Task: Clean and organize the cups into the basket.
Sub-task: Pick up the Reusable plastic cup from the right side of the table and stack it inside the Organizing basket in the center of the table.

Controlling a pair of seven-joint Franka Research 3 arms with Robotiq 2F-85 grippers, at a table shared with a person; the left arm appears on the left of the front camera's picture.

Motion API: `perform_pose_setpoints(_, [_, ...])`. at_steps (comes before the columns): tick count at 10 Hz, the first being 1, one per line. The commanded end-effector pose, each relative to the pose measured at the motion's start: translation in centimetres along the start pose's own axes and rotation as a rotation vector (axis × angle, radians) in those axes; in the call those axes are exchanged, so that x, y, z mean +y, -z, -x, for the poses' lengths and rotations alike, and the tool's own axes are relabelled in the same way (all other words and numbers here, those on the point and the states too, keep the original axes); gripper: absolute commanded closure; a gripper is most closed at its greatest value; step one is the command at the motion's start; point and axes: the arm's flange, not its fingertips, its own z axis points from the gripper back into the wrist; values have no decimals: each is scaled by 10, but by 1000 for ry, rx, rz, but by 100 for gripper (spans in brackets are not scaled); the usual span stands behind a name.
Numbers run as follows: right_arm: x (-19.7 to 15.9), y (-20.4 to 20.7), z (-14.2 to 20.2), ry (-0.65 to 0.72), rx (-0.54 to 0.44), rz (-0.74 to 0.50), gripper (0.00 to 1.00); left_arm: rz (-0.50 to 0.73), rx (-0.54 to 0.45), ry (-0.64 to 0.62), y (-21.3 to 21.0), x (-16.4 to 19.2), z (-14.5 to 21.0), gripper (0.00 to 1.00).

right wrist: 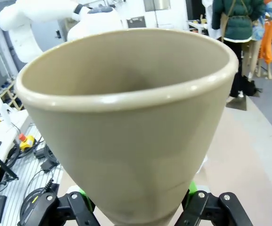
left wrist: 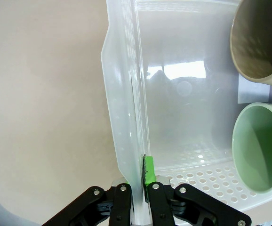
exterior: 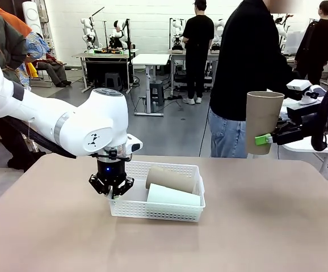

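Step in hand: placing third cup, two already in.
Left gripper (exterior: 112, 191) pinched tight on basket (exterior: 152, 211) left wall, holding it.
Right gripper (exterior: 264, 137) clamps tan cup (exterior: 263, 119) low on its side, jaws part-spread. Cup mouth up, high and well right of basket.
Inside basket, right part: second tan cup (exterior: 169, 178) and mint cup (exterior: 172, 196), lying side by side.
Next, judged: carry cup over, tip flat, lay in free left part.
In way: left gripper beside that gap.
Person (exterior: 249, 73) stands beyond basket's far side.
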Motion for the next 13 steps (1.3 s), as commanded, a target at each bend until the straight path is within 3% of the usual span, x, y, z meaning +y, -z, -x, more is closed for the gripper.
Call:
perform_pose_setpoints(1, [0, -1, 5, 3, -16, -32, 39, -13, -12, 12, -1, 0, 1, 100])
perform_pose_setpoints(6, [0, -1, 5, 3, -16, -32, 39, -13, -12, 12, -1, 0, 1, 100])
perform_pose_setpoints(7, [1, 0, 3, 6, -8, -18, 20, -13, -12, 12, -1, 0, 1, 100])
perform_pose_setpoints(10, [-16, 42, -73, 35, 261, -42, 20, -13, -12, 12, -1, 0, 1, 100])
perform_pose_setpoints(13, [-21, 117, -135, 123, 593, -107, 20, -13, -12, 12, -1, 0, 1, 100])
